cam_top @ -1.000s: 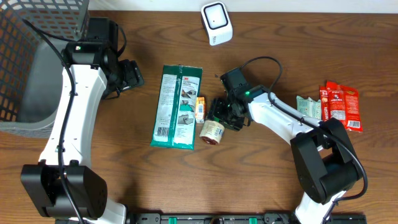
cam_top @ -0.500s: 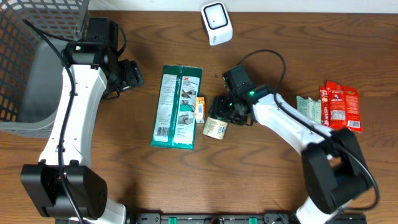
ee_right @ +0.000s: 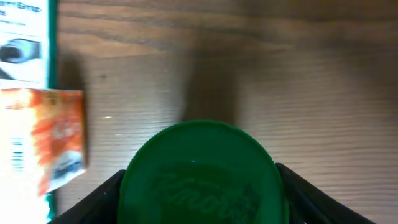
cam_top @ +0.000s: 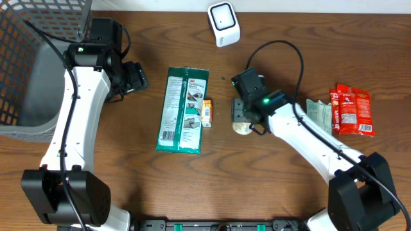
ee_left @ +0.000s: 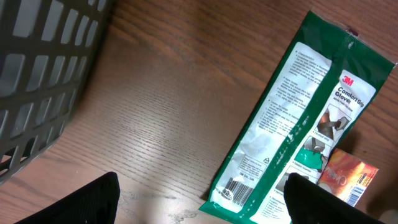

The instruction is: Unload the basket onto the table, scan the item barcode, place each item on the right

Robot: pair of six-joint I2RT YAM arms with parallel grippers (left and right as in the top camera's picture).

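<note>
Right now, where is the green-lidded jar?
Overhead view, just right of centre: the green-lidded jar is held in the right gripper, right of the small orange box, below the white scanner.

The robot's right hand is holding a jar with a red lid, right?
No, the lid is green, not red; the right wrist view shows it. The right gripper does hold the jar.

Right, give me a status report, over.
Left gripper open, idle beside the basket. Right gripper shut on the green-lidded jar, short of the scanner. The green glove packet and the small orange box lie between the grippers.
</note>
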